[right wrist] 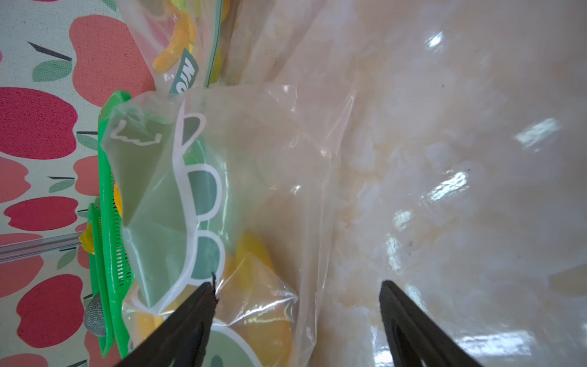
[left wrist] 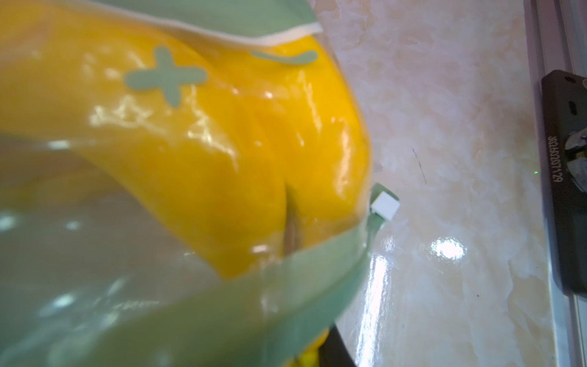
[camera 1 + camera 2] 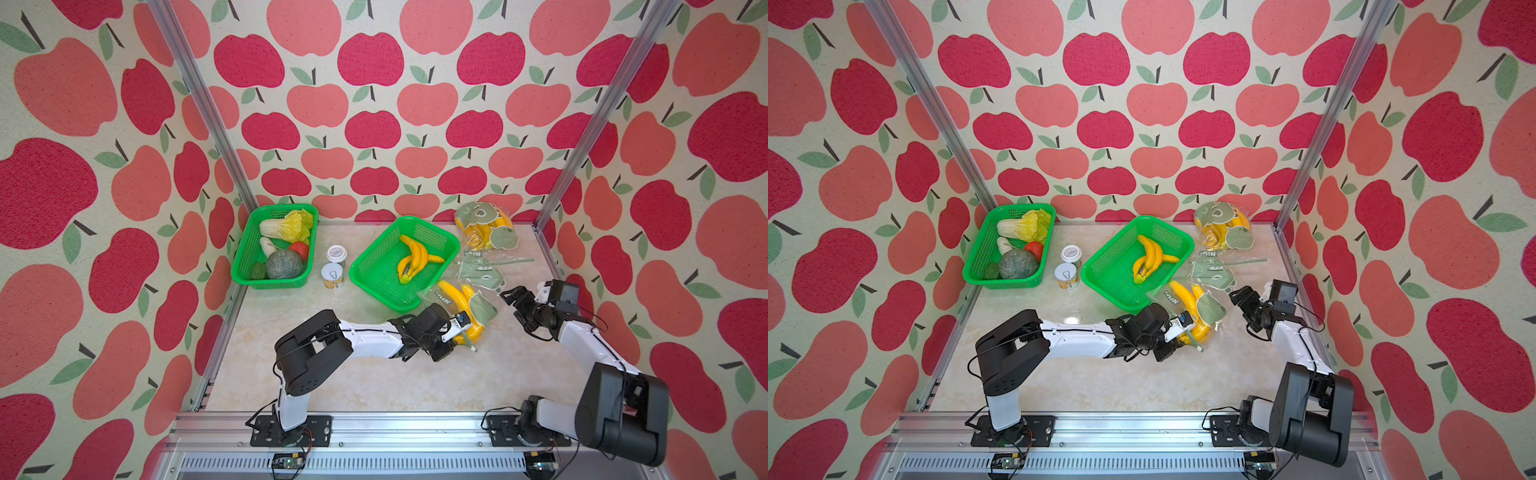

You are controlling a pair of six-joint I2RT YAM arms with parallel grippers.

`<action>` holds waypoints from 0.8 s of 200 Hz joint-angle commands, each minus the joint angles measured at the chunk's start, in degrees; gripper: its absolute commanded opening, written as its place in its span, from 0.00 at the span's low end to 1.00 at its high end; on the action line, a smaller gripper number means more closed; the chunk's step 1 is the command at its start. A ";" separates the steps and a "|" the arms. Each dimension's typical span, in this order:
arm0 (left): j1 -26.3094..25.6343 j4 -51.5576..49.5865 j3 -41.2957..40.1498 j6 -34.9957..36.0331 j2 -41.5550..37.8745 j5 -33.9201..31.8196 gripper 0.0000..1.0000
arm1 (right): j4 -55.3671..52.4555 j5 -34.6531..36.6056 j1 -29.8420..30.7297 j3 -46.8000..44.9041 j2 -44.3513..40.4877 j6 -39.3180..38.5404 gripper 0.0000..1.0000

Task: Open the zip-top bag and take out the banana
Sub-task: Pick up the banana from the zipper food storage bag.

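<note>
The zip-top bag (image 3: 478, 309) (image 3: 1208, 307) is clear plastic with green cartoon prints and lies right of centre, beside a green basket. A yellow banana bunch (image 3: 453, 293) (image 2: 222, 143) sits inside it. My left gripper (image 3: 462, 327) (image 3: 1185, 326) is shut on the bag's near edge, by the green zip strip and white slider (image 2: 385, 206). The bag fills the left wrist view and hides the jaws. My right gripper (image 3: 512, 297) (image 1: 298, 286) is open just right of the bag, with one finger (image 1: 197, 305) over the bag's corner (image 1: 254, 295) and nothing between the jaws.
A green basket (image 3: 374, 291) with a loose banana bunch touches the bag's far left side. Another green basket (image 3: 270, 284) of vegetables stands at back left, with two cans (image 3: 334, 266) beside it. A flat printed bag (image 3: 482, 270) and a bag of bananas (image 3: 486, 226) lie behind.
</note>
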 commanded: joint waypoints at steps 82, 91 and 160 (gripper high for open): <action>-1.14 0.40 3.46 -2.65 2.18 1.61 0.13 | 12.75 -8.14 2.01 1.60 11.45 3.93 0.20; -1.18 0.16 3.58 -2.79 2.10 1.52 0.13 | 10.53 -6.20 2.54 2.64 11.06 2.34 0.11; -1.61 -1.96 2.35 -3.52 -0.95 -1.10 0.13 | -4.69 13.22 7.42 10.46 3.87 -11.11 0.00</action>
